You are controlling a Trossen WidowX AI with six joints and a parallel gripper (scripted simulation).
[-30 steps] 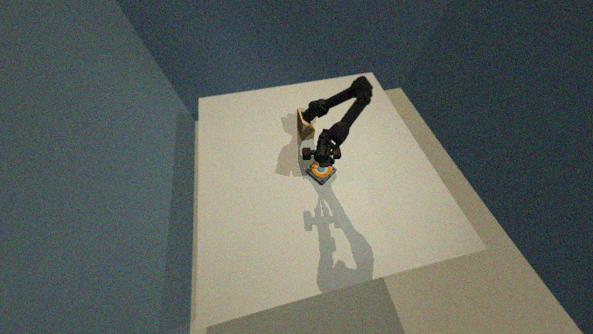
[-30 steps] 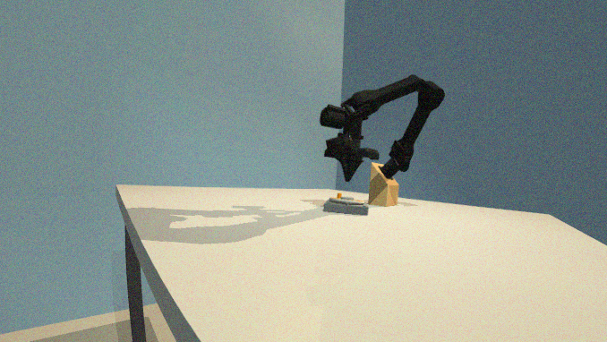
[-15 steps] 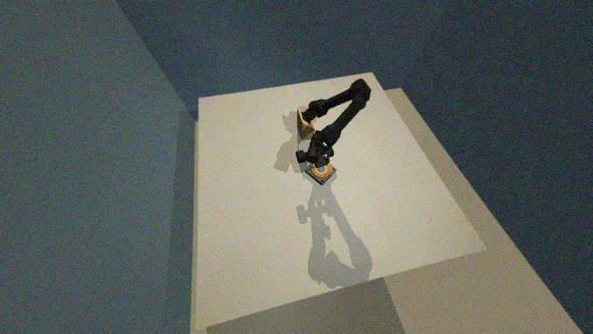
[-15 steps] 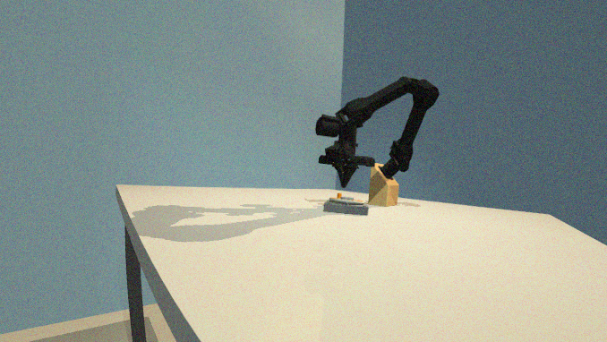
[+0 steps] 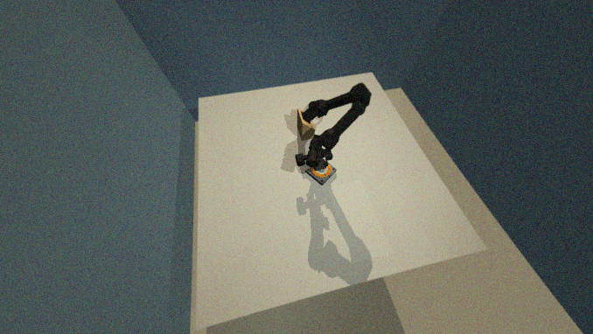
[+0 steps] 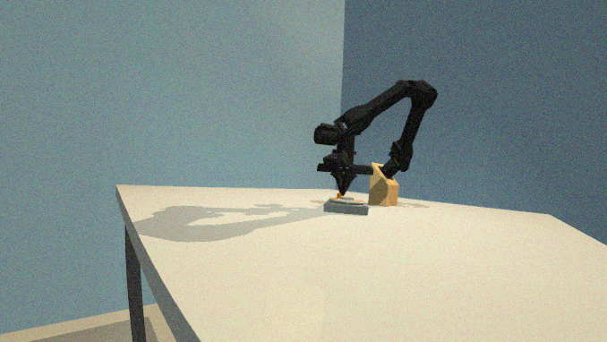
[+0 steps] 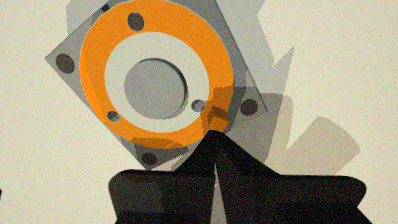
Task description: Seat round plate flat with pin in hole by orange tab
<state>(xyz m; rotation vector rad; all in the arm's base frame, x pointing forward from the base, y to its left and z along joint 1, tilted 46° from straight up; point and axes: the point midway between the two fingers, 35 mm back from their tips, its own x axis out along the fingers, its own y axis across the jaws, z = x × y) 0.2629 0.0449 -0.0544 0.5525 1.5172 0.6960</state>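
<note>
At the bottom of the wrist view the gripper [image 7: 216,137] fills the foreground, its two dark fingers pressed together into a single wedge with nothing between them. The wedge's tip sits right at the orange tab [image 7: 218,111] on the rim of the round plate [image 7: 100,75], in the shadow the gripper casts; whether tip and tab touch cannot be told from this angle. Just beyond the tab, on the plate's pale inner ring [image 7: 115,65], lies a small hole [image 7: 198,105], and a second small hole [image 7: 113,116] shows on the ring's lower left. Whether the pin is inside the hole by the tab cannot be told. A third, darker hole [image 7: 135,21] sits in the orange band near the top. At the plate's centre the grey post [image 7: 155,88] fills the round opening. Under the plate the square grey base [image 7: 250,75] lies turned cornerwise, with dark screw holes at its corners

From the exterior view the gripper [image 6: 341,192] points straight down onto the far-left edge of the plate [image 6: 354,200], which lies low on the base [image 6: 346,208] on the white table [image 6: 403,277]. Just behind the base stands a tan wooden block [image 6: 382,190], where the arm [image 6: 412,121] is mounted; the arm rises from it, bends at a high elbow and comes back down to the wrist. Its long shadow stretches across the table toward the left edge. Blue walls [image 6: 179,89] close the corner behind
</note>
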